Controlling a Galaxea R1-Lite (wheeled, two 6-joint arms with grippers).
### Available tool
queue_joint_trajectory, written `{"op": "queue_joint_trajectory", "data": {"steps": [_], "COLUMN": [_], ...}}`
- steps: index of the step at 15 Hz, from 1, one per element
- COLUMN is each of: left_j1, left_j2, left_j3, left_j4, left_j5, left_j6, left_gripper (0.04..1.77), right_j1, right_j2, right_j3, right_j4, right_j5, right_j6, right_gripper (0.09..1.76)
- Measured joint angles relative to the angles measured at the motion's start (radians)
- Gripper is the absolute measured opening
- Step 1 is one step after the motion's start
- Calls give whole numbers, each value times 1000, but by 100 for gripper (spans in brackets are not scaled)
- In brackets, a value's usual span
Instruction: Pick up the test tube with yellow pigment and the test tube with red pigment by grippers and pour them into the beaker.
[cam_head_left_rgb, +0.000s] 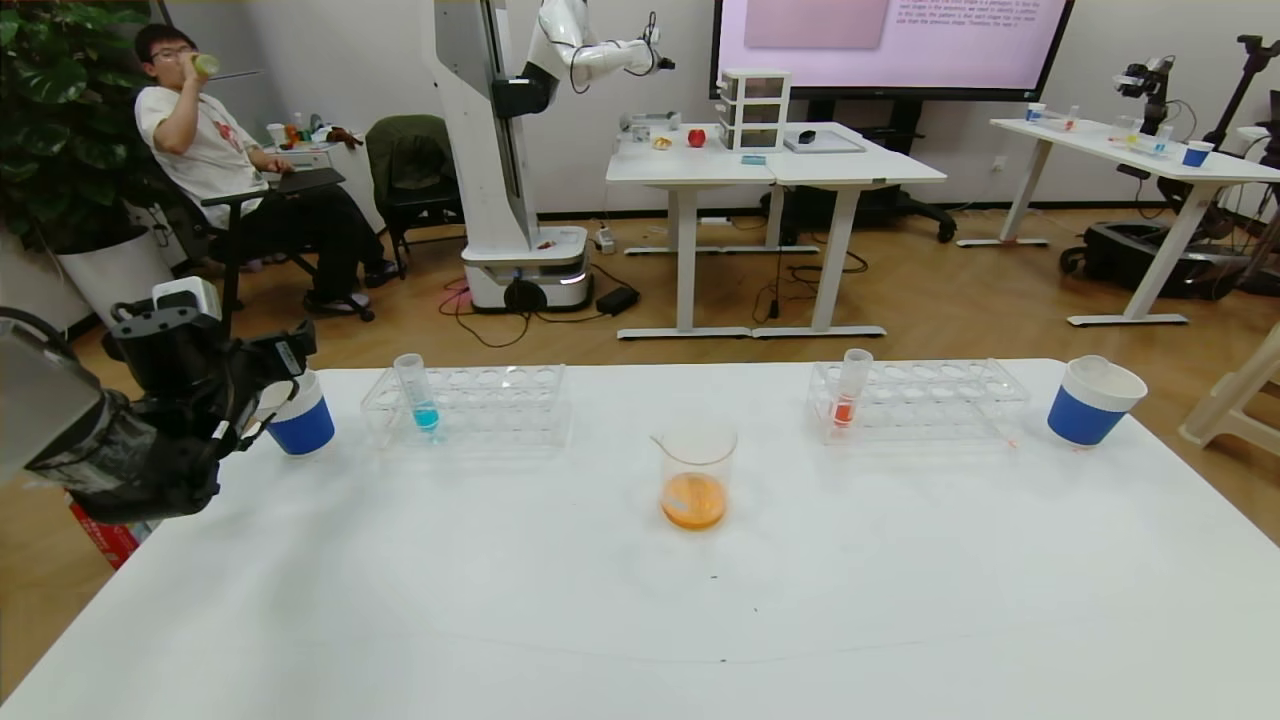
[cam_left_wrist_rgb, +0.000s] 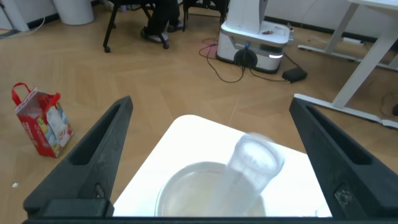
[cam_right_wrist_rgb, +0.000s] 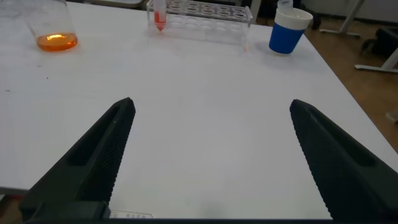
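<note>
Left gripper: the left gripper (cam_left_wrist_rgb: 211, 155) hangs over the blue cup (cam_head_left_rgb: 300, 420) at the table's (cam_head_left_rgb: 640, 620) far left corner, jaws spread wide, nothing between them; an empty clear tube (cam_left_wrist_rgb: 249, 171) leans in that cup just below.
Right gripper: the right gripper (cam_right_wrist_rgb: 208, 158) is out of the head view; its own camera shows it low over the table's near right part, jaws wide and empty.
Beaker: the beaker (cam_head_left_rgb: 696, 475) stands mid-table with orange liquid in its bottom.
Red tube: the red tube (cam_head_left_rgb: 850, 388) stands upright at the left end of the right rack (cam_head_left_rgb: 915, 400), near the far edge.
Yellow tube: no tube with yellow liquid shows anywhere; the empty one in the left cup may be it, which I cannot tell.
Other things: a blue-liquid tube (cam_head_left_rgb: 418, 392) sits in the left rack (cam_head_left_rgb: 470, 402); a second blue cup (cam_head_left_rgb: 1092, 400) stands at the far right corner.
Handling: the tubes look light, stiff, smooth and likely slippery; best pinched on the upper shaft above the rack, gently, and kept upright until over the beaker's rim.
Beaker care: glass, easily knocked; pour without touching it.
</note>
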Motion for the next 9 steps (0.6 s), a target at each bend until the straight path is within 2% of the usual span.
{"op": "queue_joint_trajectory", "data": {"steps": [3,6,9], "left_j1": [-40,-137,-227], "left_j2": [-64,-148,-237], "left_j3": [-35,-57,-39], "left_j4": [64,140,172], "left_j5": [2,5,6], "left_j6": [-1,-7,-4], "left_gripper": [175,175,175], "right_j1": [0,0,-1], "right_j2": [0,0,0], "right_j3": [0,0,0], "right_j4": [0,0,0], "right_j5": [0,0,0], "right_j6": [0,0,0], "right_gripper": [174,174,174]}}
